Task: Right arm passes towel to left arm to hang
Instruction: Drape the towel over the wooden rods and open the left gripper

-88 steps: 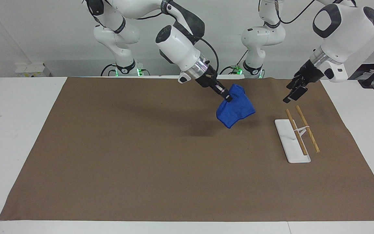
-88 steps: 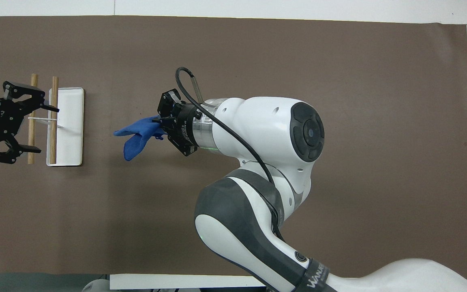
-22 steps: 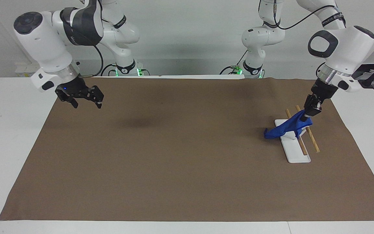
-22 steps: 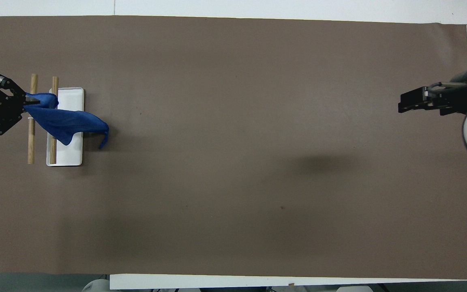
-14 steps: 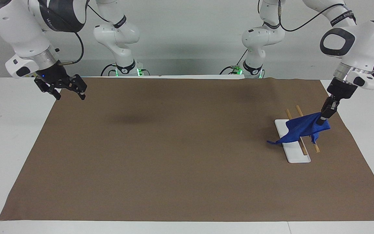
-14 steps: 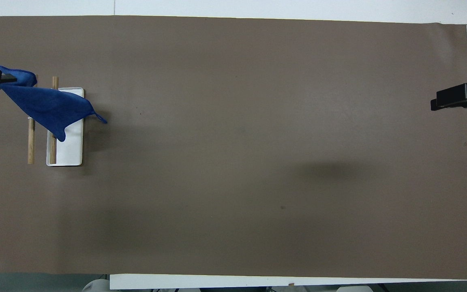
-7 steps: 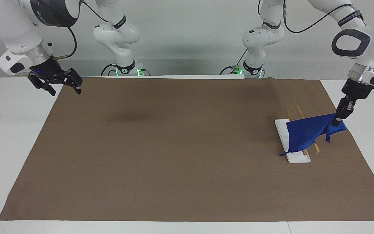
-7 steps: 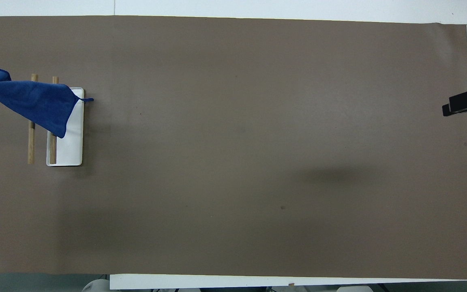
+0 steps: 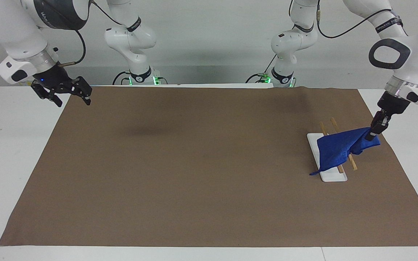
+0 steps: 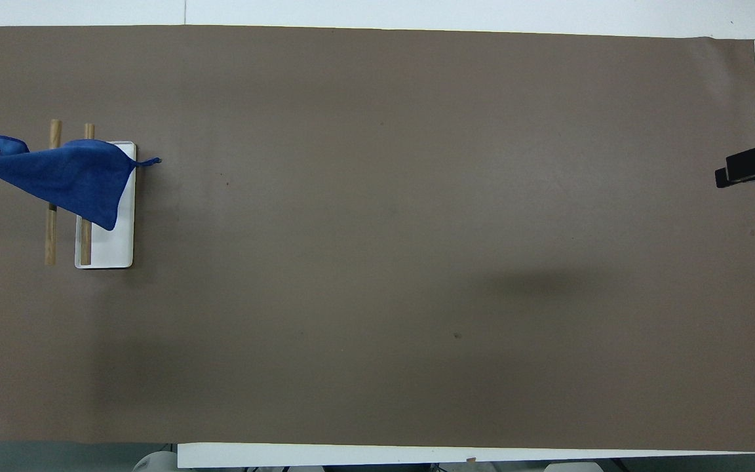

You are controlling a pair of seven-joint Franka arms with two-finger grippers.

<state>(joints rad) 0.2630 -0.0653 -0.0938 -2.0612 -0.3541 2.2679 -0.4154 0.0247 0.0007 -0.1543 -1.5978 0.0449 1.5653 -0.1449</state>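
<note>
Since half a second ago my left gripper (image 9: pixel 369 137), jaws pinched on one corner, has lowered the soft, light towel (image 9: pixel 339 148) so it drapes across the rack's (image 9: pixel 330 176) two rods, while my right gripper (image 9: pixel 72 98) waits with jaws open over the mat's (image 9: pixel 194 174) edge.

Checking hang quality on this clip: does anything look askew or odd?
The towel lies slantwise over the rack, bunched, one corner trailing onto its base; the left gripper grips its other corner. Right gripper waits open.
</note>
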